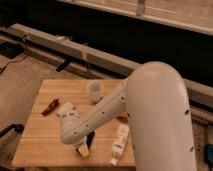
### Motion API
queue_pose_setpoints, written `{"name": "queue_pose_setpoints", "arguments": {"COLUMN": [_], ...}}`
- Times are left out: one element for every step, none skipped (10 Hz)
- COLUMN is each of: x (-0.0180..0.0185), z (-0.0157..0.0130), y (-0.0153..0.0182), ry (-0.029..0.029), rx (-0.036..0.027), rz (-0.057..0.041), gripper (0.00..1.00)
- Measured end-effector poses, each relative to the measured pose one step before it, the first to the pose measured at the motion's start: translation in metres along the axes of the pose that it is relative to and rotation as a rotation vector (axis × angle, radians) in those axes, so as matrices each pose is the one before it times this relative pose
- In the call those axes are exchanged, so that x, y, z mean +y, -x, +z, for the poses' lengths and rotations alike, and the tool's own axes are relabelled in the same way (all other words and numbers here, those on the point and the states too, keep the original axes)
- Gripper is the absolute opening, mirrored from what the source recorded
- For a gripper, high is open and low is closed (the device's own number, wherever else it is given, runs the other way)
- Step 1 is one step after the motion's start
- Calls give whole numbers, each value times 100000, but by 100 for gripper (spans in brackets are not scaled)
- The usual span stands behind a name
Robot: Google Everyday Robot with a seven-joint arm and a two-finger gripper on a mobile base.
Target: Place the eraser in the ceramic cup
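Note:
The ceramic cup [94, 91] is small, pale and round, and stands upright near the far middle of the wooden table [40, 142]. My gripper [85, 147] is low over the table near its front edge, below my white arm [100, 117], well in front of the cup. A dark narrow shape [91, 139] sits right at the gripper; I cannot tell whether it is the eraser or part of the gripper itself.
A white tube [119, 142] lies at the front right of the table. A red and dark object [50, 106] lies at the left, with a small white block [65, 107] beside it. An orange sliver [124, 117] shows behind my arm. My large white shoulder [160, 120] hides the table's right side.

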Motion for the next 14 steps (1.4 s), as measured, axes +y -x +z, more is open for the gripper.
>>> {"name": "queue_pose_setpoints", "arguments": {"x": [525, 330, 317, 280, 150, 41, -72, -350, -245, -428, -290, -247, -198, -177], "z": [-187, -209, -183, -204, -114, -91, 64, 111, 128, 212, 189, 216, 208, 257], "y": [-452, -396, -122, -21, -134, -245, 334, 407, 371, 304, 250, 203, 225, 328], "ry": [1317, 1121, 1109, 818, 180, -946, -1173, -1941, -1320, -2179, -1550, -1030, -902, -780], "rx": [-272, -37, -112, 164, 534, 2418, 1145, 2008, 1533, 2303, 1166, 412, 232, -89], "rz": [173, -290, 258, 200, -730, -1661, -1130, -455, -735, -1156, -619, -257, -7, 532], "gripper": [80, 80, 80, 80, 80, 80, 80, 80, 80, 80, 80, 80, 80, 80]}}
